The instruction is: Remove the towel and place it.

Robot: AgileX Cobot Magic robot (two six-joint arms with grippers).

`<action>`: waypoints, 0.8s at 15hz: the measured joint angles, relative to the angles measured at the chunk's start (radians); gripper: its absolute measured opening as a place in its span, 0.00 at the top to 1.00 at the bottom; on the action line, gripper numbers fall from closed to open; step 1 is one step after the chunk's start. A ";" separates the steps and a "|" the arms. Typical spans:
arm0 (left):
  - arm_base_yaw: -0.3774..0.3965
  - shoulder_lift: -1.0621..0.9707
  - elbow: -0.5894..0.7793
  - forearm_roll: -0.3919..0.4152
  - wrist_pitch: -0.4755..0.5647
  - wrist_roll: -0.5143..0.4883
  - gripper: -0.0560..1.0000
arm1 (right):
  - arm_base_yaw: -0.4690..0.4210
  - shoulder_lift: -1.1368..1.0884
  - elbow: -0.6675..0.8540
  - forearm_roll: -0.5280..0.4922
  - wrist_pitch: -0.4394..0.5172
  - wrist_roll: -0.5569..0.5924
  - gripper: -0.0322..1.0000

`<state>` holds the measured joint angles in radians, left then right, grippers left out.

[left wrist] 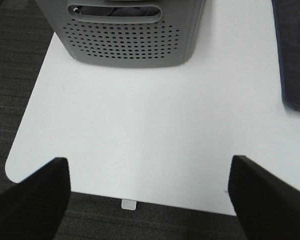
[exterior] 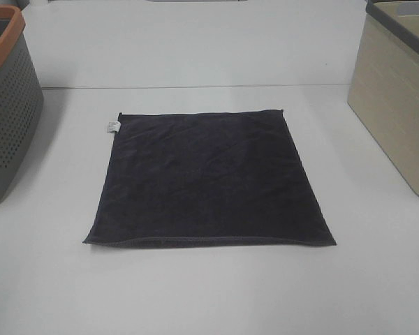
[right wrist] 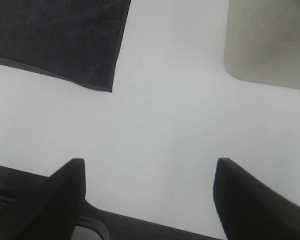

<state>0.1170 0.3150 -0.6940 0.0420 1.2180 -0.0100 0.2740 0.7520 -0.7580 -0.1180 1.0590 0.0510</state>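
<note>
**Here, a dark towel flat on the white surface, both pincers wide apart**

Plainly, the towel (exterior: 209, 178) lies spread flat in the middle of the white surface (exterior: 195, 293), roughly square, its hemmed edges running about parallel to the surface's edges. A small white tag (exterior: 112, 126) sits at its far left corner; whatever is printed on it is too small to read. No other writing or brand shows anywhere.

At the left edge of the surface stands a grey perforated basket (exterior: 7, 118) with an orange rim, well apart from the towel. At the right edge stands a beige bin (exterior: 398, 105) with a dark rim, also apart from the cloth. Bare white surface runs all around the towel: a wide strip along the near edge, a band toward the far edge, and a lane on either side between cloth and container.

The left pincer (left wrist: 149, 192) hangs over the near left corner of the surface, jaws spread wide and holding nothing, the basket ahead of it and one towel edge just in sight. The right pincer (right wrist: 149, 192) hangs over the near right part, jaws likewise wide and empty, with a towel corner and the beige bin ahead of it.
</note>
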 joint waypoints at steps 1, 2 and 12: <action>0.000 -0.048 0.026 -0.001 0.001 0.000 0.18 | 0.000 -0.048 0.044 0.001 -0.016 0.000 0.28; 0.000 -0.090 0.047 -0.004 0.001 0.000 0.18 | 0.000 -0.086 0.081 0.001 -0.026 0.000 0.28; 0.000 -0.320 0.131 -0.026 -0.013 0.000 0.18 | 0.000 -0.398 0.253 0.001 -0.025 -0.010 0.28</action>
<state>0.1170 -0.0050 -0.5630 0.0160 1.2050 -0.0100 0.2740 0.3540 -0.5050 -0.1170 1.0340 0.0410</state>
